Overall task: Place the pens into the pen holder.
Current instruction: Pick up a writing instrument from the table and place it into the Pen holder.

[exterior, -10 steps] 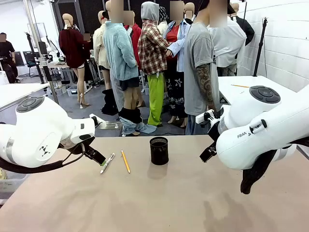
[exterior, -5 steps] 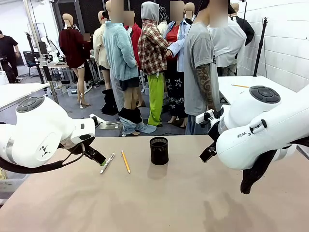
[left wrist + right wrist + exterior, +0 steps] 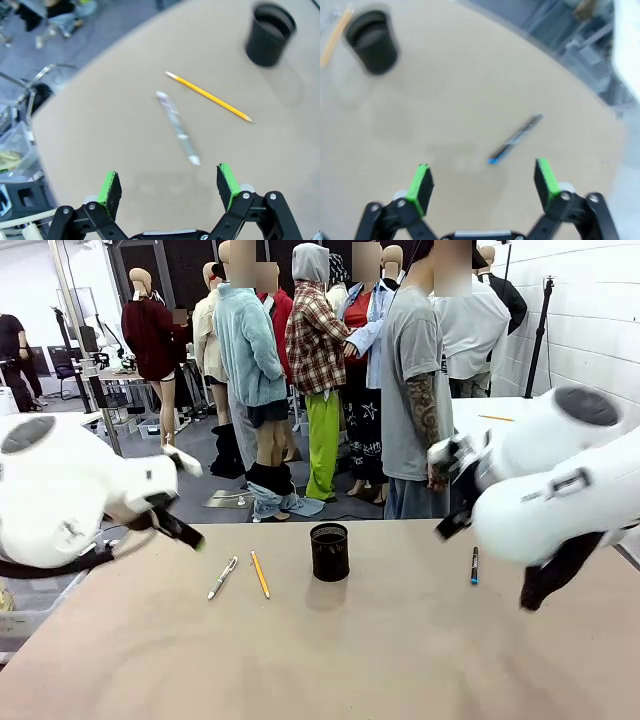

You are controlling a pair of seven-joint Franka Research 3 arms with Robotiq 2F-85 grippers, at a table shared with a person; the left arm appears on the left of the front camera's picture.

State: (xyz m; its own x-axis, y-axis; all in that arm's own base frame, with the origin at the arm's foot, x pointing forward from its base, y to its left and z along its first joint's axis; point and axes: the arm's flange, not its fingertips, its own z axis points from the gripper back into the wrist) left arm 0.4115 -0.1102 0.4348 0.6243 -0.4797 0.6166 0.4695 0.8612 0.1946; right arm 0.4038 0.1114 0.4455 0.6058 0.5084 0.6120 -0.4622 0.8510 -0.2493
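Observation:
The black mesh pen holder stands upright in the middle of the tan table. Left of it lie the yellow-orange pencil and the white-silver ballpoint, side by side and apart. A dark pen with a blue tip lies to the holder's right. The orange-red pen is out of view. My left gripper hangs open above the table, with the ballpoint just beyond its fingers. My right gripper is open too, above the dark pen. Neither holds anything.
A person in a grey T-shirt stands at the table's far edge, right of the middle. A white table stands at the back right. The table's near half is bare tan surface.
Both arms have risen and drawn outward, blurred with motion. The left gripper has moved away from the ballpoint, and the right arm has uncovered the dark pen. The pens and holder have not moved.

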